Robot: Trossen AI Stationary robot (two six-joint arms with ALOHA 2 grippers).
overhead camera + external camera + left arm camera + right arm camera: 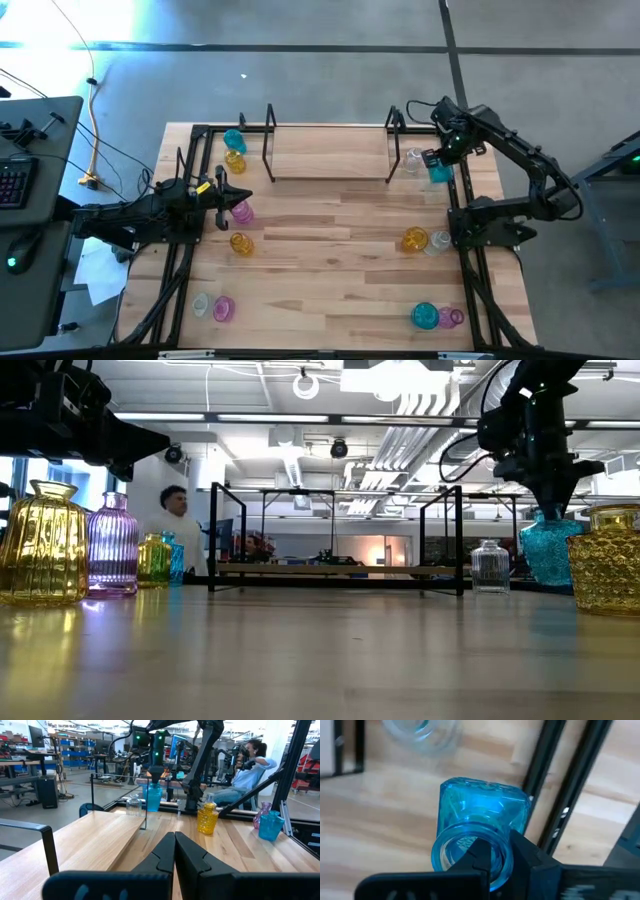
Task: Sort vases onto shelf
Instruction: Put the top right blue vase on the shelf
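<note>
My right gripper [441, 160] points down at the table's far right, shut on a cyan-blue vase [482, 815] just right of the shelf [330, 152], beside a clear vase [413, 160]. The shelf is a light board inside black rods at the far middle. A cyan vase [234, 140] and a yellow vase [235, 160] stand on their bases left of it. Pink [241, 211] and amber [241, 243] vases stand near my left gripper [225, 195], which is shut and level with nothing in it. My right gripper grips the cyan-blue vase by the rim of its mouth [506, 851], one finger [480, 854] inside the neck and the other outside. The fingers come from above, pointing down. The vase hangs upright below them; whether its base [548, 582] is off the table I cannot tell.
Amber [415, 240] and clear [438, 241] vases stand at mid right; cyan [425, 316] and pink [450, 318] ones at the near right. Clear [201, 303] and pink [223, 309] ones stand at the near left. A person [175, 510] sits beyond the table.
</note>
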